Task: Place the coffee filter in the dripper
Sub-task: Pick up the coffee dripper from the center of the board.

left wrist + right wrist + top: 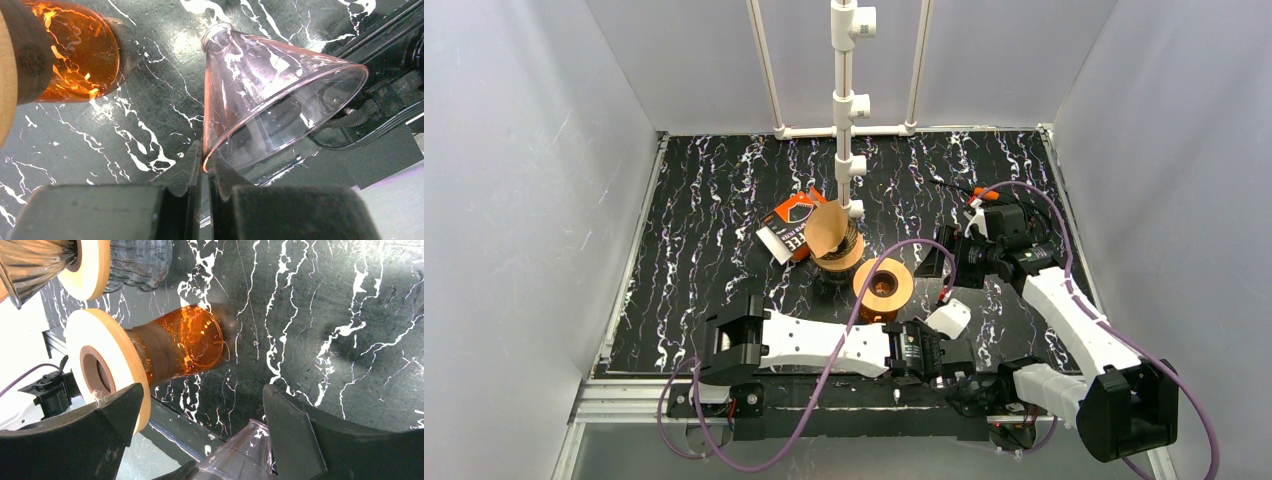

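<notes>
The dripper (280, 95), a clear pinkish cone, lies on its side near the table's front edge (949, 318). My left gripper (204, 160) is shut on its wide rim, one finger inside and one outside. In the top view the left gripper (936, 345) sits just left of the cone. The brown paper coffee filter (827, 230) stands tilted on top of a dark glass carafe (842, 262) at mid table. My right gripper (202, 395) is open above the cone's narrow end (250, 450), touching nothing. It hovers right of centre (944, 262).
An amber glass vessel with a wooden collar (883, 285) stands between the carafe and the cone, also seen in the right wrist view (195, 340). A filter box (786, 228) lies left of the carafe. A white pipe stand (846, 100) rises behind.
</notes>
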`<state>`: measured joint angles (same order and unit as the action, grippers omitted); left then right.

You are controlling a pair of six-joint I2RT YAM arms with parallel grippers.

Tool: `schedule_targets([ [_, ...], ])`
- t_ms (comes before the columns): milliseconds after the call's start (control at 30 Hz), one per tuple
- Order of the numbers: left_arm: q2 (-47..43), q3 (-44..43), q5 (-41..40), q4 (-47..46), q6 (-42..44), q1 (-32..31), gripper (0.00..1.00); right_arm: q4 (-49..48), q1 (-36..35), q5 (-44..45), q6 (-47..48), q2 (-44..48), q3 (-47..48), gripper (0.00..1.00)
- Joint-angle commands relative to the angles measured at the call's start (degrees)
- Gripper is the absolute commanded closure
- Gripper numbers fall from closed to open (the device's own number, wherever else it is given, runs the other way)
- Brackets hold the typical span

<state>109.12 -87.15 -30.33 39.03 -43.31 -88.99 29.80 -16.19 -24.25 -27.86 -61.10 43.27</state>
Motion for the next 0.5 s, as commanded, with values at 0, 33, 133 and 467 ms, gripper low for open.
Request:
schedule_targets([
  [0, -4.85, 1.17, -2.28, 1.14, -1.08, -0.11, 1.0, 0.33, 0.2, 0.15, 1.23, 1.18, 3.65, 0.02],
  [33, -5.28, 1.13, -2.16, 1.14, -0.88, -0.11, 1.0, 0.79, 0.19, 0.45, 1.43, 1.16, 4.13, 0.02],
  [133, -6.69, 1.03, -1.57, 1.14, -0.43, -0.08, 1.0, 2.17, 0.23, 1.19, 2.1, 1.16, 5.84, 0.02],
  [467, -11.06, -0.57, 2.9, 1.93, 1.07, 0.42, 1.0, 6.81, 0.21, 5.57, 4.22, 2.78, 13.62, 0.02],
])
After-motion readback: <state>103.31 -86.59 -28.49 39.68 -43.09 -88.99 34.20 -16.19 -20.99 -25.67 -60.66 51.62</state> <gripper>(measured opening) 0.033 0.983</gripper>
